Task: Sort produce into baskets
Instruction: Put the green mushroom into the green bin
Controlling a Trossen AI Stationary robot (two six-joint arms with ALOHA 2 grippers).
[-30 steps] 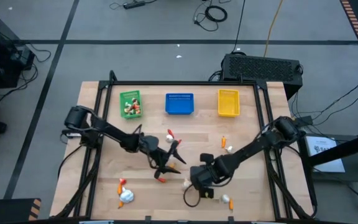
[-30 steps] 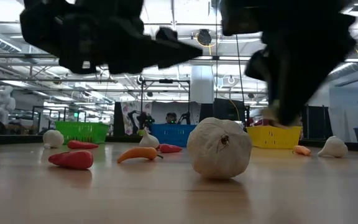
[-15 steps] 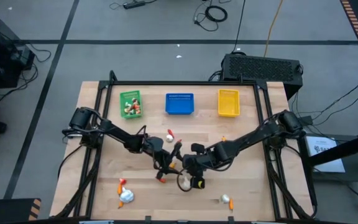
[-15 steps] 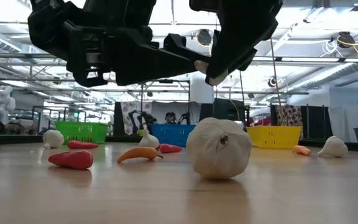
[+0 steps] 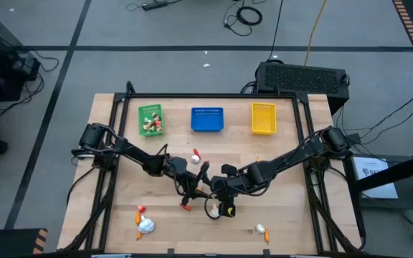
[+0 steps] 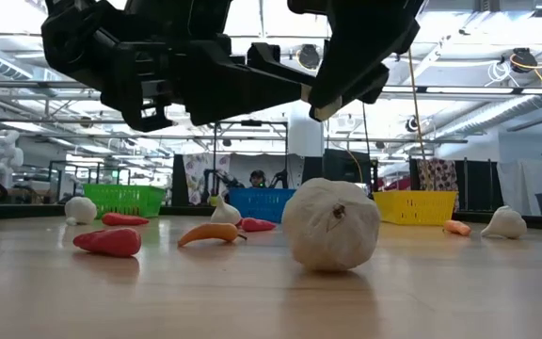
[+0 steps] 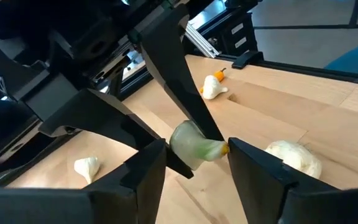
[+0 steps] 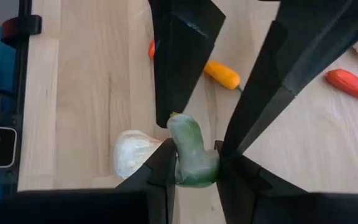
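Observation:
A pale green produce piece point(image 8: 191, 152) hangs above the table's middle, with my right gripper point(image 8: 194, 163) shut on it. My left gripper point(image 7: 197, 158) is open and comes level from the left, one finger close on either side of the same piece point(image 7: 194, 146). A large white garlic point(image 6: 332, 224) rests on the table just below them. The green basket point(image 5: 150, 119) holds some produce. The blue basket point(image 5: 207, 120) and the yellow basket point(image 5: 263, 118) stand beside it along the far edge. My right gripper pinches the green piece's thick end point(image 8: 196, 173) between its two fingers, slanting down from the table's right. The piece is clear of the table, and its thin end point(image 8: 174, 121) sticks out past the fingertips. My left gripper: I cannot tell whether its fingers point(image 7: 148, 171) touch the piece.
Loose produce lies around: an orange pepper point(image 8: 224, 73) and a red one point(image 5: 186, 206) by the grippers, garlic with red and orange bits at the near left point(image 5: 143, 223), near right point(image 5: 261, 230) and centre point(image 5: 196, 155). A black box point(image 5: 303, 77) stands behind the table.
My right gripper has risen from the near-right part of the table and carried the green piece toward the middle, up between my left gripper's fingers, then kept still. My left gripper has stayed in place and its fingers have drawn closer together around the piece.

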